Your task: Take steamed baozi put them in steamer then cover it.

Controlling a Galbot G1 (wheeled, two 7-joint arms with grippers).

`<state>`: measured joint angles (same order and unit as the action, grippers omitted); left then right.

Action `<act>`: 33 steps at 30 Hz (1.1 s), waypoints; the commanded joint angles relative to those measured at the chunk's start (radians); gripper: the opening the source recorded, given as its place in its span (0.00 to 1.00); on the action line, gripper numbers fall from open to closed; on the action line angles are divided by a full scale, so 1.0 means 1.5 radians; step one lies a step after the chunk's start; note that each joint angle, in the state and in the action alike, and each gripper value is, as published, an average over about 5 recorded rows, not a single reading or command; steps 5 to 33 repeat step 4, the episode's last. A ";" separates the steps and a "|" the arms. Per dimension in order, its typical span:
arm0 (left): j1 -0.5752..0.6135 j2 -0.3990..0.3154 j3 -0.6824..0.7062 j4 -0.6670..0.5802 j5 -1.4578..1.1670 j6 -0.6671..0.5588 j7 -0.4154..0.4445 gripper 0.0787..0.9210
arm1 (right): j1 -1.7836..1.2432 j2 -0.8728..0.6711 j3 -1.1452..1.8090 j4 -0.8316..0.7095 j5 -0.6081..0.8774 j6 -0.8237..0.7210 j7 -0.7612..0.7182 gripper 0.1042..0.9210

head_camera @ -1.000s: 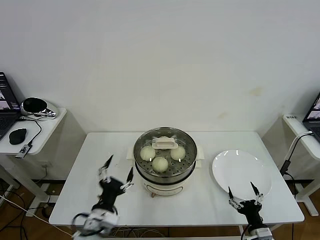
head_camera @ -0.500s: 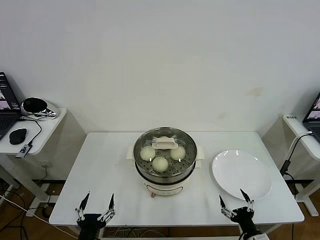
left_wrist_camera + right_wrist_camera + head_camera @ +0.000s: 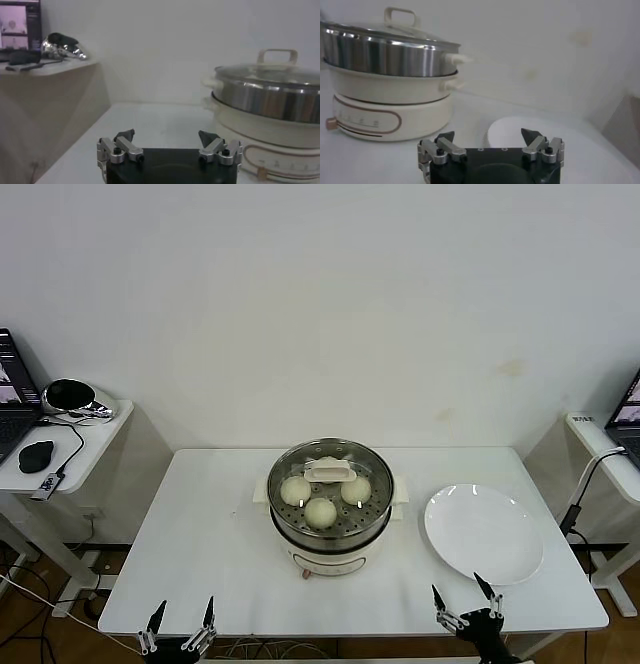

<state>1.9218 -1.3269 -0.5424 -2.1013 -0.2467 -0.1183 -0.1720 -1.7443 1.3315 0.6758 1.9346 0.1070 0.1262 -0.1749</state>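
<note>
The steamer (image 3: 335, 556) stands at the middle of the white table with the glass cover (image 3: 329, 473) sitting on it. Four steamed baozi (image 3: 320, 512) show through the glass on the perforated tray. My left gripper (image 3: 184, 612) hangs open and empty at the table's front edge, left of the steamer. My right gripper (image 3: 458, 599) is open and empty at the front edge, near the plate. The left wrist view has its open gripper (image 3: 167, 137) low before the covered steamer (image 3: 265, 100). In the right wrist view the open gripper (image 3: 488, 136) faces the plate.
A bare white plate (image 3: 484, 534) lies right of the steamer, also in the right wrist view as the plate (image 3: 520, 131). A side table (image 3: 95, 446) at the left carries a mouse, a headset and a laptop. Another side table (image 3: 597, 439) stands at the right.
Both arms have drawn back toward me. The left gripper left the spot beside the steamer and sank to the front edge; the right gripper dropped slightly lower. Steamer and cover have not moved.
</note>
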 commanded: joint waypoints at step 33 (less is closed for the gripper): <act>0.004 -0.010 -0.009 0.018 -0.026 -0.014 0.019 0.88 | -0.019 -0.003 -0.005 0.030 0.019 -0.015 0.005 0.88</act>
